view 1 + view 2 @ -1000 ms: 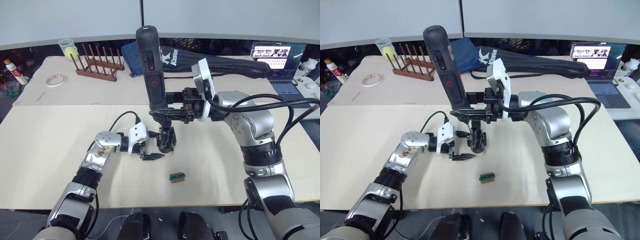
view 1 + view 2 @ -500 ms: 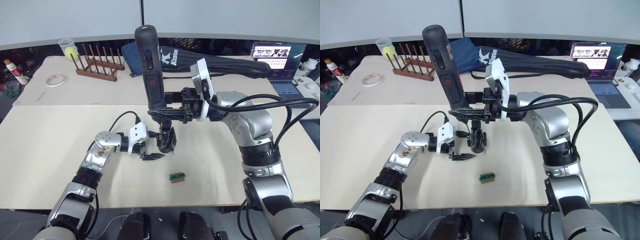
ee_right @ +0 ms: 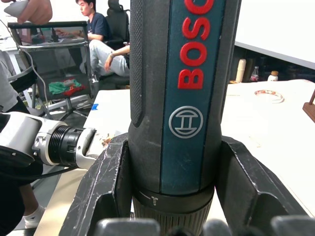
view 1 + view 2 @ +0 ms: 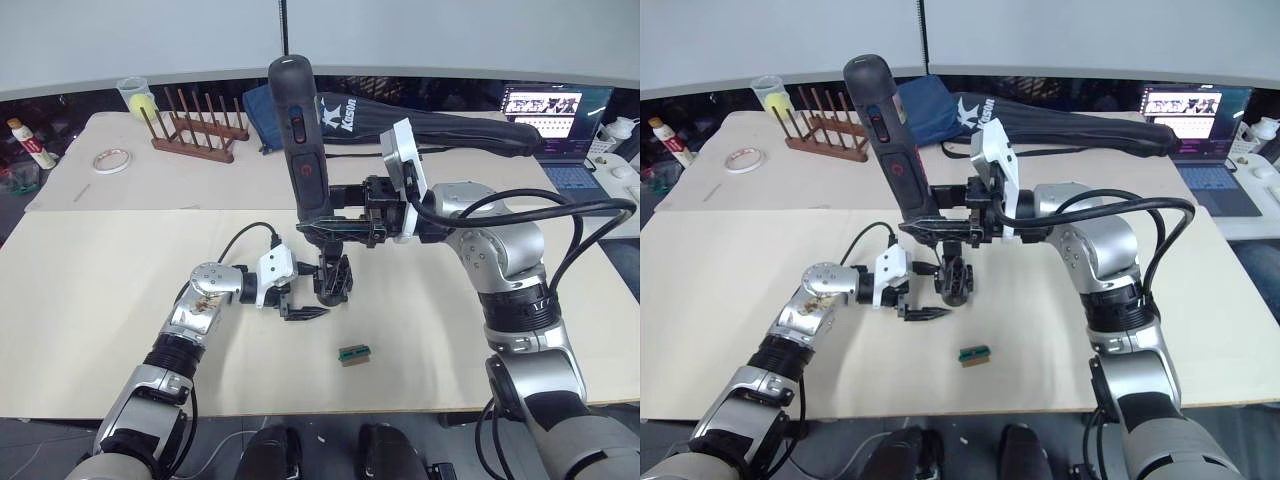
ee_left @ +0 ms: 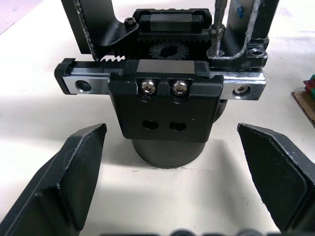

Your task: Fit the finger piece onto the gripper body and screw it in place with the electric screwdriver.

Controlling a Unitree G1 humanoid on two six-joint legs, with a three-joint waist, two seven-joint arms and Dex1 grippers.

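Right gripper [image 4: 335, 225] clamped hard on the electric screwdriver [image 4: 300, 140], fingers [image 3: 106, 189] pressed to either side of the barrel. Tool held nearly upright at table centre, butt tipped toward 11 o'clock, thin bit [image 5: 216, 29] coming down onto the top of the gripper body [image 4: 333, 280]. Body standing on its rounded base on the table [image 4: 90, 290], directly under the tool, toothed rail and two screws facing the left wrist camera. Left gripper [image 4: 300, 305] low at 9 o'clock of the body, jaws spread wide, fingers [image 5: 64, 182] flanking the base without touching it. Finger piece: cannot tell from these views which black part it is. Small green-and-brown block [image 4: 353, 354] lying loose at 5 o'clock of the body, well clear. Far back at 10 o'clock, wooden rack [image 4: 195, 130] and a roll of tape [image 4: 111, 160]; at 1 o'clock, long black bag [image 4: 440, 125], laptop [image 4: 555, 115] beyond it.
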